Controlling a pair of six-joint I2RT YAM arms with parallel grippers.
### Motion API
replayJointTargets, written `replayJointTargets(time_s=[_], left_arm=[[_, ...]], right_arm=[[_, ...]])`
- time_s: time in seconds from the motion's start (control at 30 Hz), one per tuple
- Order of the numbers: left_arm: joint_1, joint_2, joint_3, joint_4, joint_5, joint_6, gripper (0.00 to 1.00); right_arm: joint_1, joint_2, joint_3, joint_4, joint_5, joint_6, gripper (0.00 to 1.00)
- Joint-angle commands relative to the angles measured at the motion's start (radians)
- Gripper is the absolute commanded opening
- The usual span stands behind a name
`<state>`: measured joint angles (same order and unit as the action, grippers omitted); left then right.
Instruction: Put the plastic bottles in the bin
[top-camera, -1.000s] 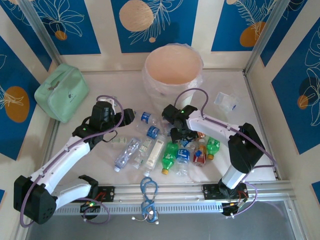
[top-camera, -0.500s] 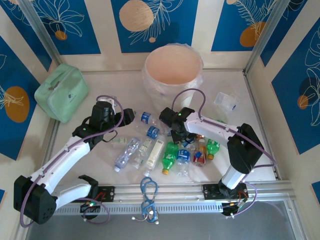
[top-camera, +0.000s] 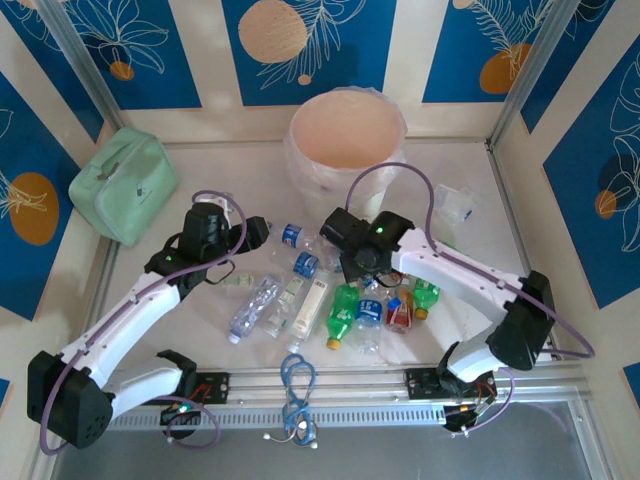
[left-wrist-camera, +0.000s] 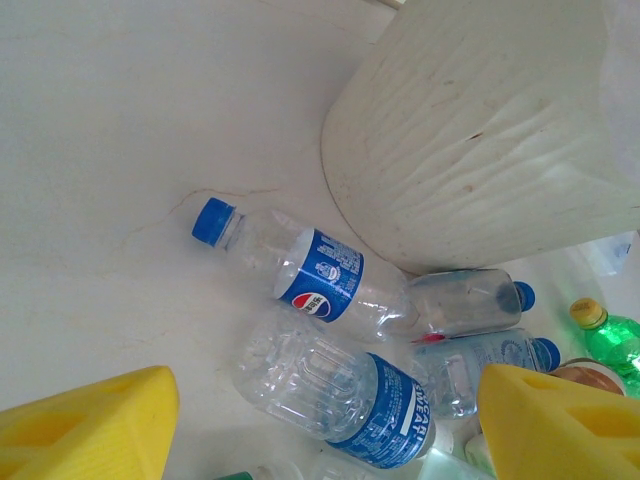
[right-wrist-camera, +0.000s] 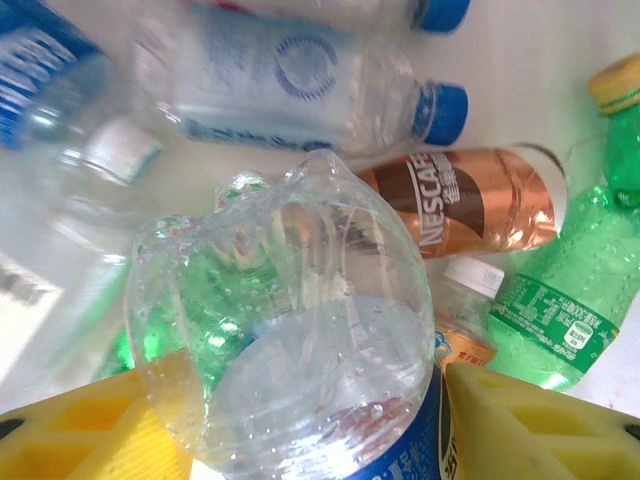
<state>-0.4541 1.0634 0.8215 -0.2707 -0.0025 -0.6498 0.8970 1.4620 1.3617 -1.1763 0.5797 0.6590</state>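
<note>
Right now my right gripper (right-wrist-camera: 305, 390) is clamped on a clear plastic bottle with a blue label (right-wrist-camera: 280, 300). Its yellow fingers (right-wrist-camera: 540, 430) press both flanks at the label band, and the domed base pokes out ahead of them. My left gripper (left-wrist-camera: 325, 385) stands wide and holds nothing. It hangs over a clear Pepsi bottle with a blue cap (left-wrist-camera: 320, 275) lying just beside the foot of the bin.

The held bottle looks empty and thin-walled, with beads of wet inside, so I judge it feather-light, easily dented and slick. Squeeze it harder and it may squirt free. The ribbed middle under the label seems the stiffest place to hold, and that is where I have it.

From above, the round cream-coloured bin with a clear bag liner (top-camera: 345, 130) sits at twelve o'clock from my right wrist, near, its mouth open. It stands far taller than any bottle, so I reckon I must rise over the rim before going forward. The crinkled liner bulging at its six o'clock side could snag.

The other plastic bottles (top-camera: 340, 310) lie heaped at six o'clock on the white table (top-camera: 470, 260), with a green one towards my three o'clock. My left arm is at nine o'clock, apart from me. The mint-green rectangular pouch (top-camera: 125, 185) at ten o'clock is well clear. Beneath my load, a copper-labelled Nescafé bottle (right-wrist-camera: 460, 205) and a green plastic bottle with a yellow cap (right-wrist-camera: 560, 300) lie loose and would roll if brushed.
</note>
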Motion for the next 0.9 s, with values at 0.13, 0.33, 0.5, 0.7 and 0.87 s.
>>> replayJointTargets(time_s=[0.13,0.33,0.5,0.7,0.87], left_arm=[[-0.008,-0.004,-0.006,-0.006,-0.017,-0.015,0.78],[-0.008,0.007,-0.014,-0.003,-0.011,-0.027,0.77],[-0.008,0.009,-0.009,-0.024,0.002,-0.024,0.75],[-0.008,-0.025,0.000,-0.114,0.008,0.005,0.75],[-0.008,-0.092,-0.044,-0.165,-0.006,0.015,0.75]], right_arm=[[-0.042,-0.105,0.255,0.000,-0.071,-0.040,0.59],[-0.230,-0.067,0.488,0.143,-0.307,-0.066,0.57],[-0.396,0.040,0.648,0.257,-0.486,-0.007,0.56],[-0.513,0.213,0.814,0.334,-0.578,0.069,0.56],[-0.551,0.376,0.998,0.280,-0.603,0.080,0.56]])
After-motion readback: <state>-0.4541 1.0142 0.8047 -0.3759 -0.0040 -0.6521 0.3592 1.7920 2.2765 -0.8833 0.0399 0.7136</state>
